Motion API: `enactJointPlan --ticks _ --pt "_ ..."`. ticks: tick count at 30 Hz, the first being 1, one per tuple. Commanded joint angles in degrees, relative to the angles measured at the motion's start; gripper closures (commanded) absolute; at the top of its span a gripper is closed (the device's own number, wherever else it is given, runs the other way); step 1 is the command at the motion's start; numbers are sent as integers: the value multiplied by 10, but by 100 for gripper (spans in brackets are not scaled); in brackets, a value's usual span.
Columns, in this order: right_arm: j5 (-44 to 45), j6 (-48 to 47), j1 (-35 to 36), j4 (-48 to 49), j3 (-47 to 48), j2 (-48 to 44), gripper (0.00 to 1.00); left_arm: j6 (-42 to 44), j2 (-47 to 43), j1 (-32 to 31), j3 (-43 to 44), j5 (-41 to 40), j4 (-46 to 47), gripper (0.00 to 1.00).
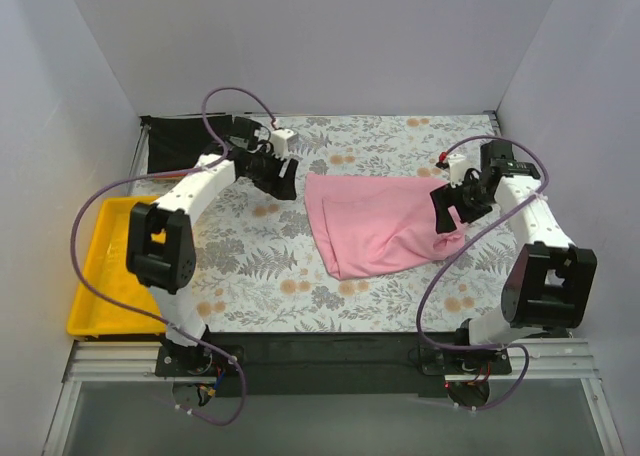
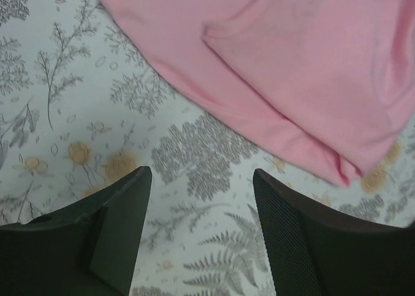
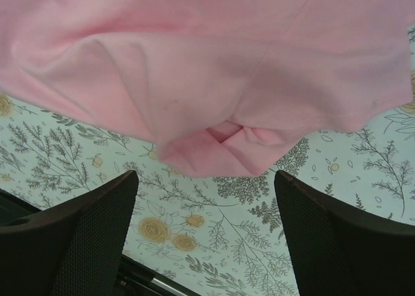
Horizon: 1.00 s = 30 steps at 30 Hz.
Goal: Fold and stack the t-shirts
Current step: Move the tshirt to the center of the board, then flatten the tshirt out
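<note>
Far left, a yellow tray (image 1: 92, 276) sits at the edge of the tabletop (image 1: 330, 346), and a black t-shirt (image 1: 180, 146) lies in the far-left corner. The left tool (image 1: 282, 182) hangs over the floral cloth (image 1: 250, 266), its fingers apart and empty, just beside the left border of the pink t-shirt (image 1: 380, 226). That shirt lies right of centre. The right tool (image 1: 452, 212), also spread wide and holding nothing, hovers at the shirt's bunched right end.

The risks run the same way. On the left, the pink edge lies flat against the floral cloth, so a low pinch there could nip both fabrics and drag the covering along. On the right, several layers crowd together — a grasp could catch only the top one, or all of them, and the fold would come out skewed or pull open.

The pink t-shirt itself is soft and matte, already doubled over. An upper layer ends in a rounded ridge short of the lower one. At the right end a small tuck of fabric peeks out from under the overhanging fold.
</note>
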Motion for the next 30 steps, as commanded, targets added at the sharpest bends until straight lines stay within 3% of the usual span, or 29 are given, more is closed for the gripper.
enactJointPlan --ticks 1,12,18,22,25,27,30 --pt "4 15 -3 24 53 49 11 -30 78 -33 75 -78 37 37" --pt "53 35 59 60 98 182 23 -66 276 -72 235 -209 80 41" --pt "91 24 69 78 72 201 30 -65 342 -88 297 -249 87 41" --pt "128 1 68 94 38 195 38 -64 367 -94 316 -255 91 47" --pt "140 -6 67 103 27 192 38 -66 367 -95 305 -248 87 70" --pt "144 -7 66 105 32 198 39 -68 348 -95 274 -266 85 100" --pt "146 -6 67 108 56 216 39 -78 277 -79 179 -276 96 100"
